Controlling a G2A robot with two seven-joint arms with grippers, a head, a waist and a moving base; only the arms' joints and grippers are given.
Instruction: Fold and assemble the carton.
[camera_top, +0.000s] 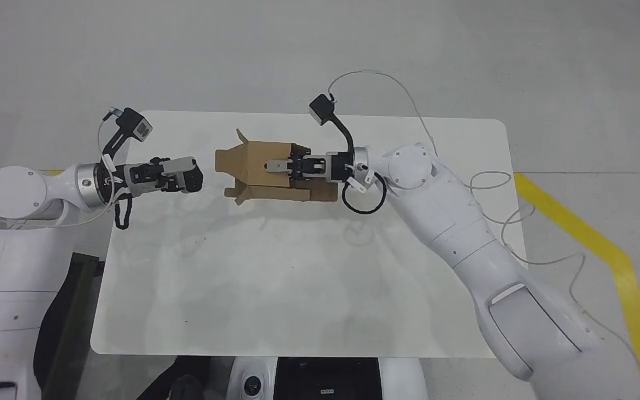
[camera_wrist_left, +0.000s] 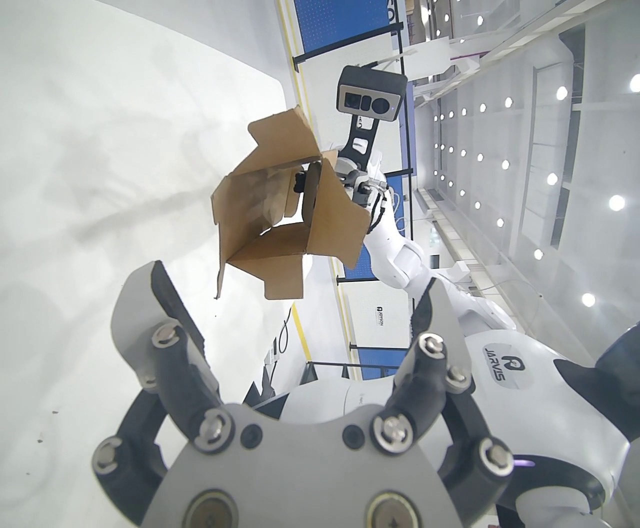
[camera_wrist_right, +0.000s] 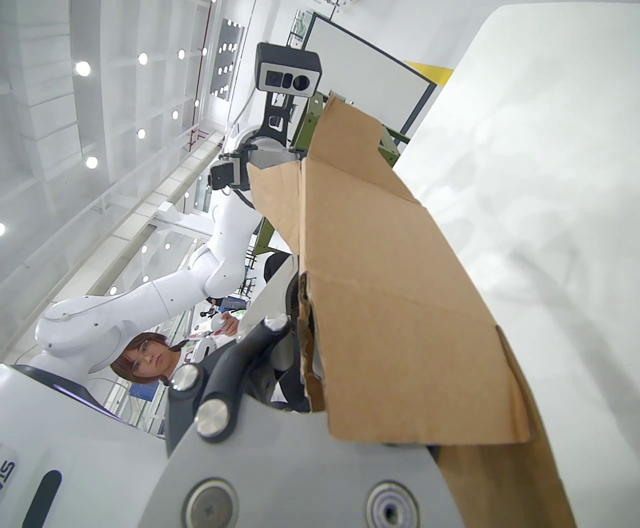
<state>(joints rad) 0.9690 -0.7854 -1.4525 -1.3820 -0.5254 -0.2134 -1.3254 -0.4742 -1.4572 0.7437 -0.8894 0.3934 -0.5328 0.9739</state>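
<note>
Left wrist view puts the left gripper (camera_wrist_left: 295, 285) nearest, its fingers (camera_wrist_left: 172, 300) spread wide with nothing between them. Just beyond it, and not touching, the carton (camera_wrist_left: 260, 210) shows its open end, hollow inside, with its flaps (camera_wrist_left: 285, 275) splayed outward. Farther on, the right gripper (camera_top: 300, 168) is clamped on the carton's opposite end. The carton is lifted well clear of the table (camera_top: 300, 300).

From above, the carton sits at about 11 o'clock from the table's middle, with the left gripper at 10 o'clock and the right at 12.

I'd judge the step in hand to be closing that open end, with the assembly barely begun. To do it well, the right gripper should hold firm and level so the body keeps its square shape. The left should press each flap near its crease rather than at its tip. One pair of opposite flaps should go in before the other pair. A push off the crease could buckle the board or twist the carton in the grip.
</note>
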